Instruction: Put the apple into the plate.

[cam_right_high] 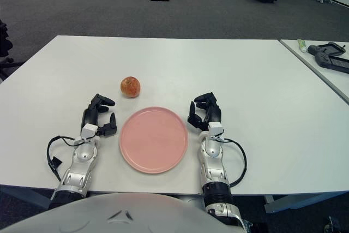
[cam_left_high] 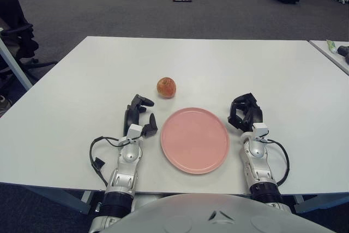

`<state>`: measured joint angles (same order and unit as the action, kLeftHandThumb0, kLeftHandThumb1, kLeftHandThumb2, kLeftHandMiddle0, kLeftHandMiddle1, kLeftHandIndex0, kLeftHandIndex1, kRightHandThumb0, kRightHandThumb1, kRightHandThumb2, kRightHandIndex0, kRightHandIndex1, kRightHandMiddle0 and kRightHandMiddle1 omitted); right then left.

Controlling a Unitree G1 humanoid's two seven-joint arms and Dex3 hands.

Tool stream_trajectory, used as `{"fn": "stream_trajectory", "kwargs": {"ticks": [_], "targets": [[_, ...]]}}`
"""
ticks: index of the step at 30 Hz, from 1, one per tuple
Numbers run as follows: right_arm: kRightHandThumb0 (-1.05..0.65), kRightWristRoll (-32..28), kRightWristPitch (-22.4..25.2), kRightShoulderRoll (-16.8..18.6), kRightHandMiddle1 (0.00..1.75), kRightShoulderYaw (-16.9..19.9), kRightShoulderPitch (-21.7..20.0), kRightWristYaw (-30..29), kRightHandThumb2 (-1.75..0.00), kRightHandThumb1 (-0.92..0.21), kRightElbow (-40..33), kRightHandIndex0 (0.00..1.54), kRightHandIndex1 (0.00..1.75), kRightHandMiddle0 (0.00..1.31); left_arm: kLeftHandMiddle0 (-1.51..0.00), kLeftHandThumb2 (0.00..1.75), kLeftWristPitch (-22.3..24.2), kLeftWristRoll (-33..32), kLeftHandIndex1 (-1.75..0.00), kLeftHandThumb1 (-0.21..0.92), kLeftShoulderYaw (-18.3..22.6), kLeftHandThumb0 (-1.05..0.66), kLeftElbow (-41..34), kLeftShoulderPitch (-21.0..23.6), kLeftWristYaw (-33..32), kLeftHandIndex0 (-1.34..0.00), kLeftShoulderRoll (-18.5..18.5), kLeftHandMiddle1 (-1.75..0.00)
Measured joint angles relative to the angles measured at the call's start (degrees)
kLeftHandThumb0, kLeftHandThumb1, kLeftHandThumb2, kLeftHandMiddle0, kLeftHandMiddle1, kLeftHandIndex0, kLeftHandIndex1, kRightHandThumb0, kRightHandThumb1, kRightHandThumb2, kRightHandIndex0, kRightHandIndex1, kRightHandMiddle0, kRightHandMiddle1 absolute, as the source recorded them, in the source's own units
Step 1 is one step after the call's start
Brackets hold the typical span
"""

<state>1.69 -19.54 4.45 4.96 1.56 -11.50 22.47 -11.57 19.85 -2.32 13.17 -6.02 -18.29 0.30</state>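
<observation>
Apple (cam_left_high: 166,87) beyond pink plate (cam_left_high: 194,139), white table (cam_left_high: 65,107) (grey carpet around)

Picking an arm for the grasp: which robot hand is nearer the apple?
The left robot hand: the apple sits just ahead of its fingers, while the right robot hand is across the pink plate.

plate (cam_left_high: 194,140): plain pink, no pattern. apple (cam_left_high: 166,87), just beyond the plate's far-left rim: red-orange with mottled yellowish patches. table (cam_left_high: 218,64) under the plate: plain white. left hand (cam_left_high: 139,116), left of the plate: black fingers, silver-grey forearm, black cable. right hand (cam_left_high: 245,113), right of the plate: same black and silver-grey. floor (cam_left_high: 109,4) beyond the table: dark grey carpet.
</observation>
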Motion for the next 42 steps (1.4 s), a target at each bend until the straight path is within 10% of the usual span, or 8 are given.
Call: {"fn": "stream_trajectory", "kwargs": {"ticks": [5, 8, 12, 20, 42], "targets": [[-0.42, 0.0, 0.1, 0.0, 1.75, 0.0, 0.1, 0.0, -1.07, -0.52, -0.2, 0.69, 1.75, 0.45, -0.51, 1.03, -0.3, 2.7, -1.75, 0.53, 0.1, -0.01, 2.5, 4.2, -1.5, -0.26, 3.4, -1.62], [-0.41, -0.1, 0.2, 0.0, 1.75, 0.0, 0.1, 0.2, -1.05, -0.53, -0.2, 0.69, 1.75, 0.44, -0.42, 0.65, -0.6, 3.3, -1.75, 0.79, 0.2, -0.01, 3.4, 7.5, -1.5, -0.14, 6.0, -1.52], [-0.41, -0.2, 0.2, 0.0, 1.75, 0.0, 0.1, 0.5, -1.05, -0.53, -0.2, 0.7, 1.75, 0.44, -0.11, 0.84, -1.9, 3.5, -1.23, 0.64, 0.4, -0.53, 4.8, 12.0, -1.4, -0.03, 8.9, -1.19], [-0.42, -0.1, 0.2, 0.0, 1.75, 0.1, -0.1, -0.2, -1.06, -0.53, -0.1, 0.71, 1.75, 0.45, 0.0, 0.66, -5.6, 4.4, -0.2, 0.6, -0.7, -0.93, 10.2, 20.5, -0.5, 0.0, 13.5, -0.15], [-0.41, -0.2, -0.7, -0.1, 1.75, 0.1, 0.1, 0.0, -1.03, -0.55, -0.1, 0.69, 1.75, 0.43, 0.0, 0.4, -20.8, 7.5, 0.0, 0.6, -10.3, -1.05, 35.2, 38.8, 9.4, 0.0, 19.4, 0.0]]}}
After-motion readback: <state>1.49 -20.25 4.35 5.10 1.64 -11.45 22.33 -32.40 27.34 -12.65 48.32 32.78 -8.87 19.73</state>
